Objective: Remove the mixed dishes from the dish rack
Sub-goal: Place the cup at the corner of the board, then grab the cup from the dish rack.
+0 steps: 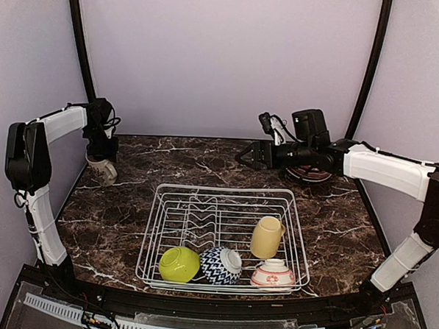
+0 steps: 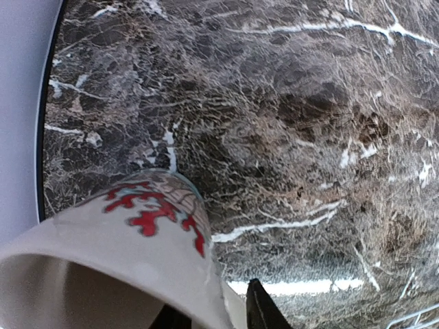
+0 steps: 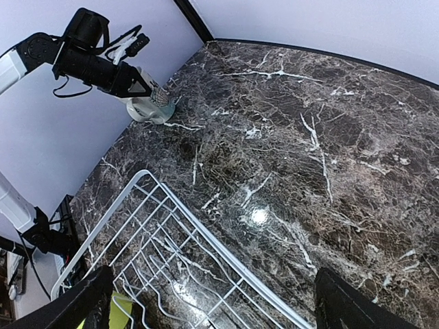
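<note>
— Where do we have our left hand [image 1: 100, 160]?
— Over the far left corner of the dark marble worktop [image 1: 335, 215]. It is letting go of a cream ceramic mug with red markings [image 1: 104, 172]. The mug tilts, and we cannot tell whether its base touches the stone.

— And our right hand [image 1: 242, 155]?
— It is stretched out over the far middle of the worktop, beyond the white wire dish rack [image 1: 223, 238]. Its fingers are spread wide and carry nothing. In the right wrist view they sit at either bottom corner, with the rack's wires between them.

— What do we see in the rack?
— Four pieces.
- A tall yellow mug [image 1: 267, 237] leans to the right of the central prongs.
- Three bowls lie along the near side: a lime-green bowl [image 1: 179, 264] at the left, a navy zigzag bowl [image 1: 221, 265] touching it, and a pink-and-white bowl [image 1: 273, 274] at the right, foot upward.

— Anything outside the rack?
— A stack of plates with red and dark rims [image 1: 311, 174] rests at the far right, mostly hidden under our right arm.
</note>
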`<action>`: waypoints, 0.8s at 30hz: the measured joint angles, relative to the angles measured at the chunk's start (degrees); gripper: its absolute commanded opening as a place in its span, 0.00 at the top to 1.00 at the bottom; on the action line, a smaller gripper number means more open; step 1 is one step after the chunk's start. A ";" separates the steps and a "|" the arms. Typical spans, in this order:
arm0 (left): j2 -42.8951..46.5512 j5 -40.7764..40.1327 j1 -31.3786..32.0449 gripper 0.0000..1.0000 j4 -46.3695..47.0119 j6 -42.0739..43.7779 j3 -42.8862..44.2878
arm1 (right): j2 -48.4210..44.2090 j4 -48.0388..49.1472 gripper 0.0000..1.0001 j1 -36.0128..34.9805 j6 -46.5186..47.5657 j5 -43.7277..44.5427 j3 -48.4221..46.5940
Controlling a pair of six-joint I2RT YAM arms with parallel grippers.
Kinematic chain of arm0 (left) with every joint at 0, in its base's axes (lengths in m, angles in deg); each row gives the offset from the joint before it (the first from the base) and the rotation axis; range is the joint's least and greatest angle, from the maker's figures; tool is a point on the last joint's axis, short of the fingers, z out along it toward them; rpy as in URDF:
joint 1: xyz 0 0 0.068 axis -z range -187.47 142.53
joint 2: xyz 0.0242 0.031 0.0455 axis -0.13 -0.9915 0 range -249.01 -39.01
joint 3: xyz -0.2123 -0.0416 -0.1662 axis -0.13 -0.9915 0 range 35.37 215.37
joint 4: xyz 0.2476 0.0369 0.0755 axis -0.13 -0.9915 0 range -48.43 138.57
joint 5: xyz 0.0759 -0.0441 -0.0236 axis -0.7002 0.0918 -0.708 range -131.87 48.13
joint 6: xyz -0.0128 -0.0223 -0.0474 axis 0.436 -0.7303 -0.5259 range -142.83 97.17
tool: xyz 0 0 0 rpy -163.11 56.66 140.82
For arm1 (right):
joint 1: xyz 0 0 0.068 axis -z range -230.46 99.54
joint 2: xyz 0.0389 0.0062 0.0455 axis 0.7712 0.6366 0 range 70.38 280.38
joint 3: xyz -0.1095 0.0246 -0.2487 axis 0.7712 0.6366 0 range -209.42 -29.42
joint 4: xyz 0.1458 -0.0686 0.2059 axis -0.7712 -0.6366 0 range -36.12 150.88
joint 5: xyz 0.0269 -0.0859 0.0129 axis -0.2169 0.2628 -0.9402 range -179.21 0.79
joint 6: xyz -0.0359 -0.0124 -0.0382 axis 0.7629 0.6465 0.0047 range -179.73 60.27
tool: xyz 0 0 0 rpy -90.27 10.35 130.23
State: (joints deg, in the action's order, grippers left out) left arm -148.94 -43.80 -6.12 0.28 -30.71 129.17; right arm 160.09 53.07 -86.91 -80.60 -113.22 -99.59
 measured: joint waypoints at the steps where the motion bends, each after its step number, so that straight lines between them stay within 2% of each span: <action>1: 0.00 0.04 0.00 0.59 0.48 -0.04 -0.04 | -0.02 -0.39 0.01 -0.17 0.37 0.28 0.00; 5: 0.57 0.48 0.00 0.46 1.95 0.28 -1.18 | -0.15 -3.04 0.01 -0.94 1.92 2.25 -0.15; 9: 3.21 0.61 0.17 0.37 2.97 0.42 -3.56 | -0.15 -7.63 0.01 -2.14 3.21 5.88 -2.05; 14: 10.78 0.39 1.36 0.26 5.73 0.52 -7.04 | -0.24 -12.07 0.01 -3.63 5.70 9.16 -3.43; 20: 23.06 0.35 5.22 0.18 11.76 1.05 -12.55 | -0.85 -22.29 0.01 -7.19 11.10 11.96 -3.43; 24: 28.98 0.61 7.56 0.16 16.31 1.27 -15.37 | -2.36 -30.64 0.01 -9.99 14.01 13.16 -3.43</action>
State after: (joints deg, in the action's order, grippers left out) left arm -119.96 -43.19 1.44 16.58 -29.44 113.80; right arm 157.73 22.42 -96.90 -66.59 -100.06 -103.02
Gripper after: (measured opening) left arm 0.832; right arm 0.987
